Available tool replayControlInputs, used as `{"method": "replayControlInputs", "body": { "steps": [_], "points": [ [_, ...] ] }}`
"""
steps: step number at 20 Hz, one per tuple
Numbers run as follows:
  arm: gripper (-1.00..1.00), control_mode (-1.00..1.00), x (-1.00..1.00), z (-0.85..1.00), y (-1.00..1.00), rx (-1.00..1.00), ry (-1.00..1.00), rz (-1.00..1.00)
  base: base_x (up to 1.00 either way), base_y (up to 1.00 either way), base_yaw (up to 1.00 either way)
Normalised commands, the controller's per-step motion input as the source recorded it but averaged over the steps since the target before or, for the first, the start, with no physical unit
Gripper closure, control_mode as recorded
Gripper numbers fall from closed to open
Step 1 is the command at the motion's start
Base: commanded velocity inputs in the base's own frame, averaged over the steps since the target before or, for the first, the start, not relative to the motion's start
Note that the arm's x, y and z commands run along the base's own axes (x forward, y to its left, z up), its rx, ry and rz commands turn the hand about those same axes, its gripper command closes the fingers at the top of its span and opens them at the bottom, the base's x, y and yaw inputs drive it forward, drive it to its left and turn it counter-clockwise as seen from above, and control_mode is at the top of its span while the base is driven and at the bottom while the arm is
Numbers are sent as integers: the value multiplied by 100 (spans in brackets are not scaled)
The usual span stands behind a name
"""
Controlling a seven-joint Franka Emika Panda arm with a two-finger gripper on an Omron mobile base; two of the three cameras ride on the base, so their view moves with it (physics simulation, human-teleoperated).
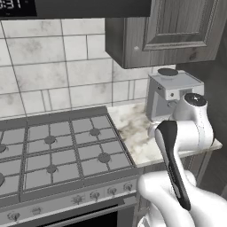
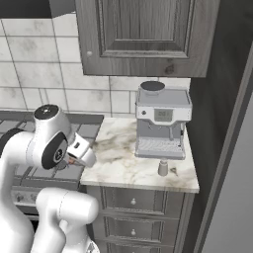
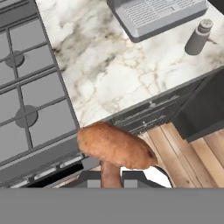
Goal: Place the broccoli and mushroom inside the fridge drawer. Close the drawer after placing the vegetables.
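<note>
The mushroom point(image 3: 116, 146) has a reddish-brown cap and a darker stem, and its stem sits between my two dark fingertips at the bottom of the hand view. My gripper point(image 3: 111, 177) is shut on it. It hangs in the air past the counter's front edge, above the seam between the stove and the counter. In the right base view the gripper point(image 2: 74, 159) is tucked under the arm's white wrist, with a bit of the mushroom point(image 2: 70, 161) showing. The broccoli and the fridge drawer are out of view.
A coffee machine point(image 2: 162, 123) stands at the back of the marble counter point(image 2: 121, 163), with a small grey shaker point(image 2: 163, 167) in front of it. The gas stove point(image 1: 57, 150) lies to the left. Grey drawer fronts point(image 2: 133, 201) sit below, a wall cabinet point(image 2: 148, 34) above, and a tall dark panel point(image 2: 217, 148) to the right.
</note>
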Motion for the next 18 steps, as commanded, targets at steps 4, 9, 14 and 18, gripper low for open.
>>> {"method": "replayControlInputs", "body": {
  "steps": [4, 9, 14, 18],
  "points": [
    [100, -100, 0, 8, 0, 0, 2, -1, 0, 0, 0],
    [100, -100, -12, -1, 2, -2, -1, -1, 0, 0, 0],
    [100, 100, 0, 0, 0, 0, 0, 0, -100, 2, -17],
    [100, 100, 0, 0, 0, 0, 0, 0, -100, -21, -27]
  ]
}}
